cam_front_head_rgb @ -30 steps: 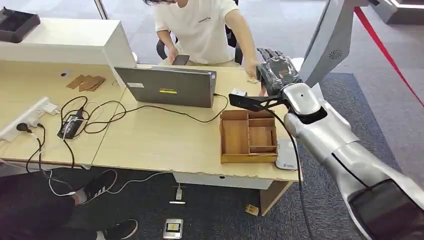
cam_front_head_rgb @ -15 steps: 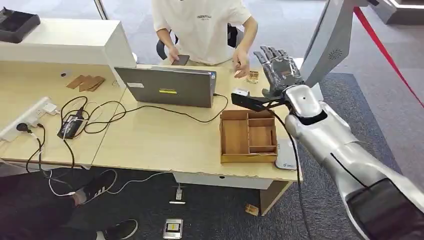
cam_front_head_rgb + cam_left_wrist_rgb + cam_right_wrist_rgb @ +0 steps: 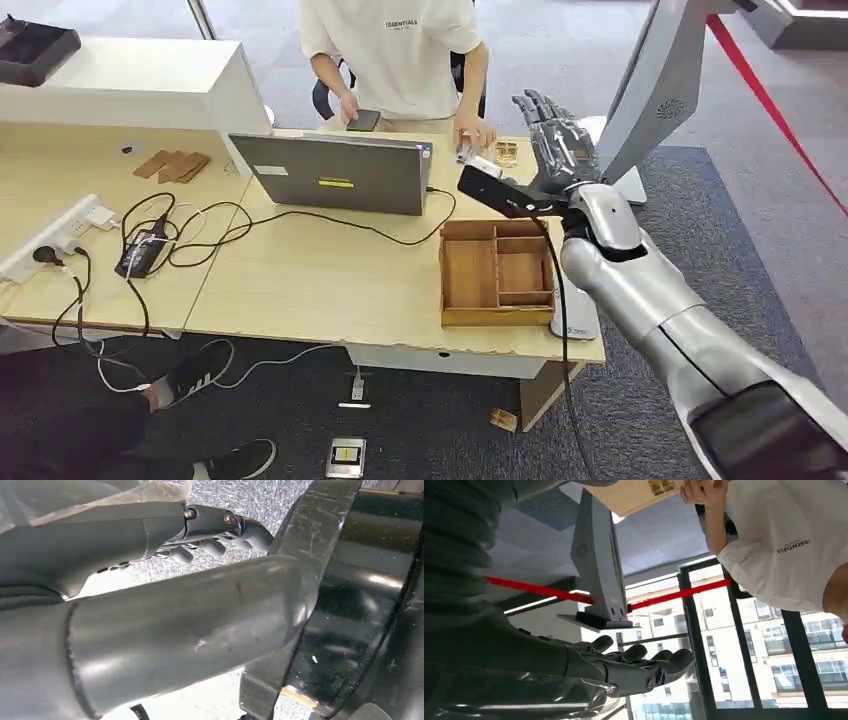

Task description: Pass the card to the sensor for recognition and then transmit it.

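A laptop (image 3: 335,172) is seen mid-desk, then a wooden tray (image 3: 497,273); beyond it a person's hand (image 3: 470,132) is closed on something small, possibly the card, too small to be confirmed. The right hand (image 3: 553,140) is raised empty with fingers spread, presumably for the handover. Its fingers (image 3: 644,662) are outlined in the right wrist view. The left hand (image 3: 210,535), fingers open, is seen hanging idle.

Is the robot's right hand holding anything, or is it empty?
Empty. The right hand is raised above the desk with its fingers apart, nothing between them.
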Controlling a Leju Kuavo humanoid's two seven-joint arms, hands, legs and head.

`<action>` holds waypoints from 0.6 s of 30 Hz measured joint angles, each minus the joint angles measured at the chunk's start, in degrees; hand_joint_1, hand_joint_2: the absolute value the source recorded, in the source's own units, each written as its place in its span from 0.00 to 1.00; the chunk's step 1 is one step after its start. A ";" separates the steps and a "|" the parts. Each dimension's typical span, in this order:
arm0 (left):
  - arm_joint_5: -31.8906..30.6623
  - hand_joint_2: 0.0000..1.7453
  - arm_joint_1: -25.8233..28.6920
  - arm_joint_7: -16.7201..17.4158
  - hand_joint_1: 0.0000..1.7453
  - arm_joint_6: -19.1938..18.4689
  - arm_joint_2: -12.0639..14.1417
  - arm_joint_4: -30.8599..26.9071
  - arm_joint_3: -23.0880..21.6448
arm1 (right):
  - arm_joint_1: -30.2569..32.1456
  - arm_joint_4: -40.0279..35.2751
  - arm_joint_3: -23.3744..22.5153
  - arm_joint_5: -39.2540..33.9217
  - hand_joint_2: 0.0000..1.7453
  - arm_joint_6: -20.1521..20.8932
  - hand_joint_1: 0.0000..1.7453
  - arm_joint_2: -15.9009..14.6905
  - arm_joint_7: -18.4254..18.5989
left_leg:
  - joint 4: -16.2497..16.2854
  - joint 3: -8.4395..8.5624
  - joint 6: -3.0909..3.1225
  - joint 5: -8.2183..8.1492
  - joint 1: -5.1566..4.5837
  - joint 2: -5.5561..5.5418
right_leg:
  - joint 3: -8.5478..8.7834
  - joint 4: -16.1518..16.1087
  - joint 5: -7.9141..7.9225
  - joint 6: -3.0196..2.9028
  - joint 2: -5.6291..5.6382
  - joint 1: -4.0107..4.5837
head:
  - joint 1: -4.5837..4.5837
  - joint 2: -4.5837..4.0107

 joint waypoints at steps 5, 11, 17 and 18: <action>0.44 0.00 0.26 0.00 0.00 0.02 0.00 0.00 0.26 | 4.49 -6.44 -1.53 -9.23 1.00 0.07 0.00 -2.31 3.25 | 0.00 0.13 0.00 -0.01 0.03 -0.06 | 0.11 -0.07 -0.02 -0.01 -0.02 0.04 | 0.00 0.00; 0.68 0.00 0.77 0.53 0.00 0.68 0.07 0.00 0.77 | 17.22 -19.52 -3.56 -15.30 1.00 -1.73 0.00 -8.20 6.91 | 0.00 0.11 0.03 -0.10 0.04 -0.04 | 0.12 -0.10 -0.03 0.01 0.01 0.00 | 0.00 0.00; 1.01 0.00 1.16 0.77 0.00 0.68 0.04 0.00 1.60 | 26.25 -27.98 -6.30 -17.79 1.00 -3.85 0.00 -11.19 5.51 | -0.01 0.10 0.04 -0.11 0.03 -0.03 | 0.12 -0.10 -0.04 0.00 0.02 0.03 | -0.02 0.00; 1.00 0.00 1.16 0.83 0.00 0.68 0.04 0.00 1.68 | 27.22 -28.65 -6.69 -18.03 1.00 -4.15 0.00 -11.37 5.07 | -0.01 0.11 0.04 -0.11 0.03 -0.03 | 0.12 -0.10 -0.04 0.00 0.02 0.03 | -0.02 0.00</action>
